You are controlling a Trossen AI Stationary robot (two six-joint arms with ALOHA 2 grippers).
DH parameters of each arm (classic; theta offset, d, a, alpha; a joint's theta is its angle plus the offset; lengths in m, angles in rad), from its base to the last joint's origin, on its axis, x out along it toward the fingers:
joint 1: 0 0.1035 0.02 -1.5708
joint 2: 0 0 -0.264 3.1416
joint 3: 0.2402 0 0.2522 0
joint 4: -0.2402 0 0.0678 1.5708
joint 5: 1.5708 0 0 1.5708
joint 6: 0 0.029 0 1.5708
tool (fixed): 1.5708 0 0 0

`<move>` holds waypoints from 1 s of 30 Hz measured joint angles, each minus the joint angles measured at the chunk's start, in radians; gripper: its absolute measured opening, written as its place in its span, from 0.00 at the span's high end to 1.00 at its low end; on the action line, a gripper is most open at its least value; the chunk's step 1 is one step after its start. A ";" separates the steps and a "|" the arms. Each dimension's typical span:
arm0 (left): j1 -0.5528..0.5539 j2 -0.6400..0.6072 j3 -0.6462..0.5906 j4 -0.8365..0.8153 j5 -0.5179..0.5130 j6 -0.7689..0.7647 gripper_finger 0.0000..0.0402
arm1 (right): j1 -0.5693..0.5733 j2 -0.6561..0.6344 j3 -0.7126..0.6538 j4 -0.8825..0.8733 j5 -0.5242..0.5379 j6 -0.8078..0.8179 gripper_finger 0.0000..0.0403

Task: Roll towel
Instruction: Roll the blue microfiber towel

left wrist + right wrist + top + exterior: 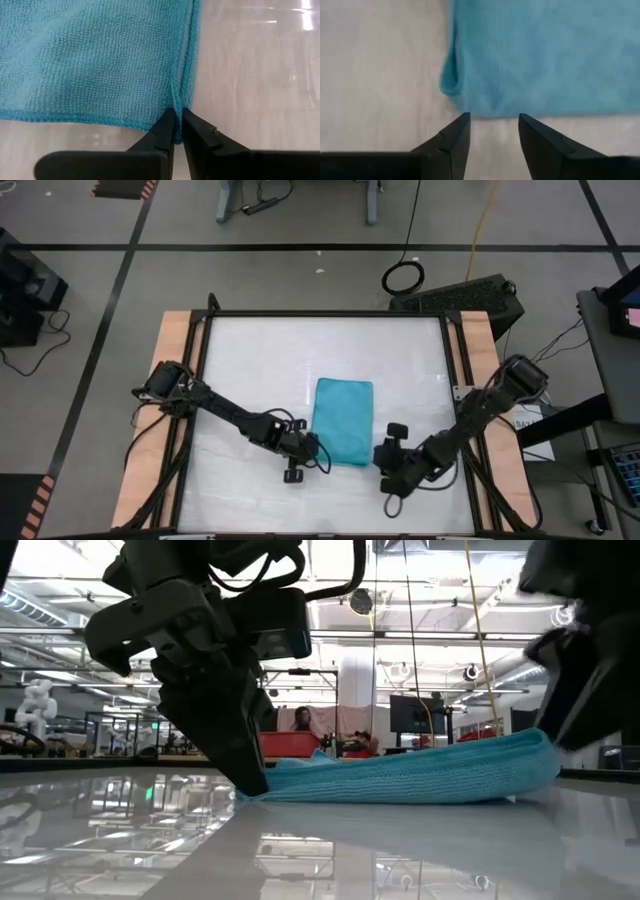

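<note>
Blue towel (342,422) lying folded flat on the table (250,350), left gripper (178,125) pinching its corner — right gripper (492,125) sitting just beside it, fingers spread.

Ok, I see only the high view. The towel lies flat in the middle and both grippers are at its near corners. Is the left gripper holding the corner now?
Observer: In the left wrist view the left gripper has its fingertips almost together on the corner hem of the towel, with only a thin gap between them.
Operator: And the right one?
Observer: The right gripper is open and just short of the towel edge, touching nothing.
Operator: Is the towel one layer?
Observer: No, the low view shows it folded, with a rounded thick edge at one end.
</note>
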State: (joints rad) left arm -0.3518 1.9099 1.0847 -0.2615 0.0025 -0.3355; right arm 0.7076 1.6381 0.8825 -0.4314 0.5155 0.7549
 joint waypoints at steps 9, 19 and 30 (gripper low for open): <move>0.020 0.000 0.000 0.005 0.037 -0.024 0.90 | 0.134 0.041 0.000 0.185 0.091 -0.486 0.67; 0.027 0.001 -0.001 0.006 0.067 -0.026 0.90 | 0.130 0.166 0.043 0.283 0.167 -0.782 0.68; 0.046 0.001 -0.001 0.006 0.106 -0.035 0.90 | 0.067 0.177 0.057 0.203 0.141 -0.839 0.69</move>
State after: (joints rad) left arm -0.3061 1.9110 1.0840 -0.2554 0.1088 -0.3706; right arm 0.7747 1.8149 0.9394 -0.2289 0.6565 -0.0842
